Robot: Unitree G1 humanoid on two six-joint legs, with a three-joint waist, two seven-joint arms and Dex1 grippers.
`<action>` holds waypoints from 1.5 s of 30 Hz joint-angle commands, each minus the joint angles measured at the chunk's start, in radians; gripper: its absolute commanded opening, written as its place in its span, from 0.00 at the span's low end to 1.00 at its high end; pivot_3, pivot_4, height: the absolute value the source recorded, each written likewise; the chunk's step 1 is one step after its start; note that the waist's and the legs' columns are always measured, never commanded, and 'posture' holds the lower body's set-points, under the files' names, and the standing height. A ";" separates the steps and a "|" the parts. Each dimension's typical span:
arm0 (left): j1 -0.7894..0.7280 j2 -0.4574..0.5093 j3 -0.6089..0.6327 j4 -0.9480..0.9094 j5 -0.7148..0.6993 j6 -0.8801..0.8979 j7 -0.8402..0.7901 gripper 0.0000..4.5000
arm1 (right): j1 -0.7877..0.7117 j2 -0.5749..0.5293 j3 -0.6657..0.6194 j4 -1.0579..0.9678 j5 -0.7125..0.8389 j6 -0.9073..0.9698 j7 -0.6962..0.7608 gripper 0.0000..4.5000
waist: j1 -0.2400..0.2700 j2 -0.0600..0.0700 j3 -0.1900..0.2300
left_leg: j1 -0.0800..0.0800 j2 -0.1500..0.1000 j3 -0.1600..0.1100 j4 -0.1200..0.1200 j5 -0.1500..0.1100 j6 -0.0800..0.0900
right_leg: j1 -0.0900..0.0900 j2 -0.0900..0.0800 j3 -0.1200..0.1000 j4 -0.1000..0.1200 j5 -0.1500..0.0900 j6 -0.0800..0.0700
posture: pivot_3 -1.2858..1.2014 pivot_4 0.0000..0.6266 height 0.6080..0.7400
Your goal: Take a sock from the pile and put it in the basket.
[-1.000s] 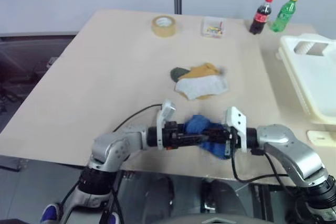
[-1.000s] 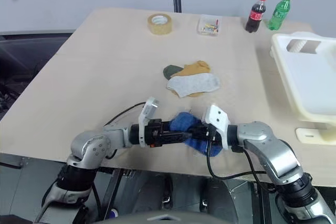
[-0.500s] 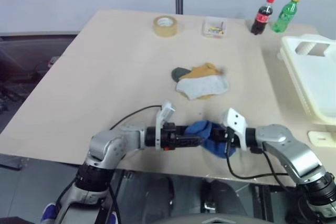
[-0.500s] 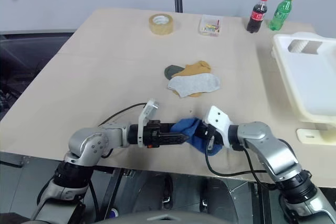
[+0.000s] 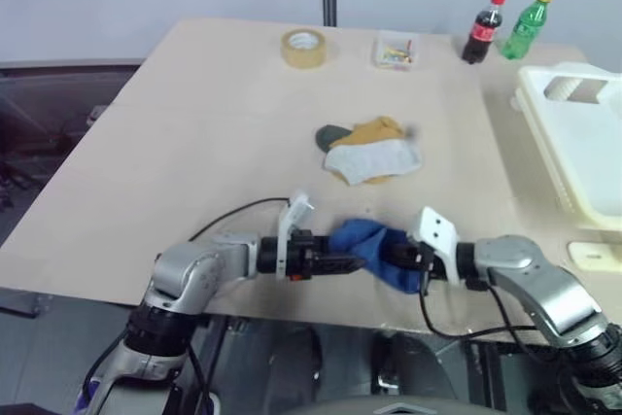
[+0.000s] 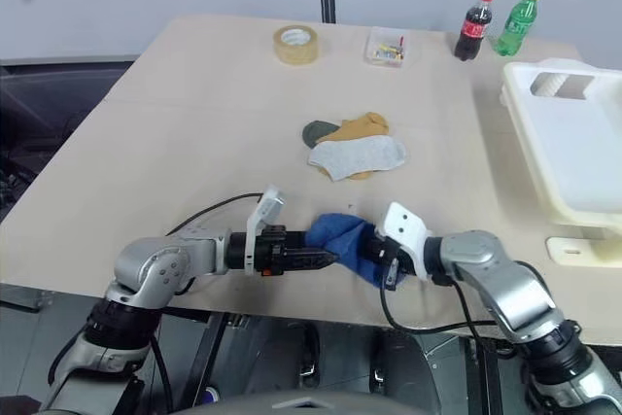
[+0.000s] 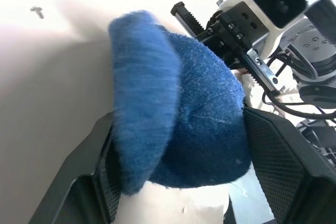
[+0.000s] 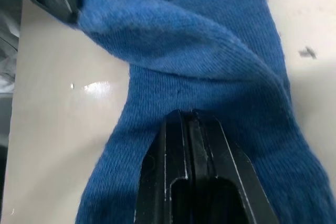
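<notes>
A blue sock (image 5: 367,240) hangs just above the table's front edge, between my two grippers. My right gripper (image 5: 387,258) is shut on its right part; its fingers (image 8: 188,129) press together on the blue knit. My left gripper (image 5: 358,261) points at it from the left and stands open, with the sock's (image 7: 178,129) rounded end lying between its wide-set fingers (image 7: 278,161). The pile (image 5: 374,153), with grey, mustard and dark green socks, lies in the middle of the table. The cream-white basket (image 5: 593,157) stands at the right edge of the table.
A tape roll (image 5: 303,48), a small clear box (image 5: 394,51), a cola bottle (image 5: 483,28) and a green bottle (image 5: 525,24) stand along the far edge. A small cream piece (image 5: 593,256) lies in front of the basket. Black cables trail from both wrists.
My left gripper has drawn back to the left, so less of the sock lies between its fingers. The right gripper has sunk a little, still holding the sock, which now stretches out further leftward.
</notes>
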State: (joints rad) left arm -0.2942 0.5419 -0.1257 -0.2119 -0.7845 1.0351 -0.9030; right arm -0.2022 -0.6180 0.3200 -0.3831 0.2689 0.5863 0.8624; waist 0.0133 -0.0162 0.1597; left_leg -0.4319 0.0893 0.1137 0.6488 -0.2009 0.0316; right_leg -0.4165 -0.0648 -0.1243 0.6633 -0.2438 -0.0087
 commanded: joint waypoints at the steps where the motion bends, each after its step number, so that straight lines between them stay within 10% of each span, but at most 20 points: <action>1: 0.001 0.018 0.007 -0.012 -0.004 -0.007 -0.026 0.78 | -0.004 0.001 0.045 0.068 -0.055 -0.035 0.002 0.03 | -0.001 0.000 0.000 | 0.000 0.000 0.000 0.000 0.000 0.000 | 0.000 0.000 0.000 0.000 0.000 0.000 | 0.52 0.24 1.00; 18: -0.133 -0.120 -0.052 0.054 -0.075 0.069 -0.074 0.78 | 0.002 0.056 -0.164 -0.053 0.219 0.166 -0.010 0.03 | 0.001 -0.001 0.000 | 0.000 0.000 -0.001 0.001 0.000 0.000 | 0.001 0.001 0.000 0.000 0.000 0.000 | 0.52 0.24 1.00; 33: -0.200 -0.211 -0.200 0.212 0.123 -0.045 -0.062 0.78 | 0.212 -0.203 -0.310 -0.199 0.121 0.141 -0.081 0.03 | 0.006 -0.001 0.000 | 0.000 -0.001 -0.002 0.001 0.000 0.000 | 0.002 0.000 -0.001 0.000 0.000 0.000 | 0.52 0.24 1.00; 43: -0.182 -0.204 -0.185 0.216 0.196 -0.187 -0.098 0.78 | 0.228 -0.047 -0.507 -0.376 0.438 0.343 -0.210 0.99 | -0.001 -0.001 0.000 | 0.000 -0.001 -0.004 0.001 0.000 0.000 | 0.002 0.000 -0.001 0.000 0.000 0.000 | 0.52 0.24 1.00; 45: -0.167 -0.187 -0.194 0.200 0.223 -0.227 -0.103 0.78 | 0.149 0.025 -0.430 -0.336 0.405 0.380 -0.307 0.99 | -0.005 -0.001 0.000 | 0.000 -0.001 -0.004 0.001 0.000 0.000 | 0.002 0.000 -0.001 0.000 0.000 0.000 | 0.52 0.24 1.00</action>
State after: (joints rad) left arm -0.4703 0.3413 -0.3224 0.0092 -0.5910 0.8392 -1.0081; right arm -0.0199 -0.6137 -0.1417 -0.7174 0.6717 0.9446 0.6166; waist 0.0087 -0.0172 0.1597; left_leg -0.4312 0.0888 0.1098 0.6501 -0.2009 0.0317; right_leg -0.4145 -0.0641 -0.1248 0.6633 -0.2437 -0.0090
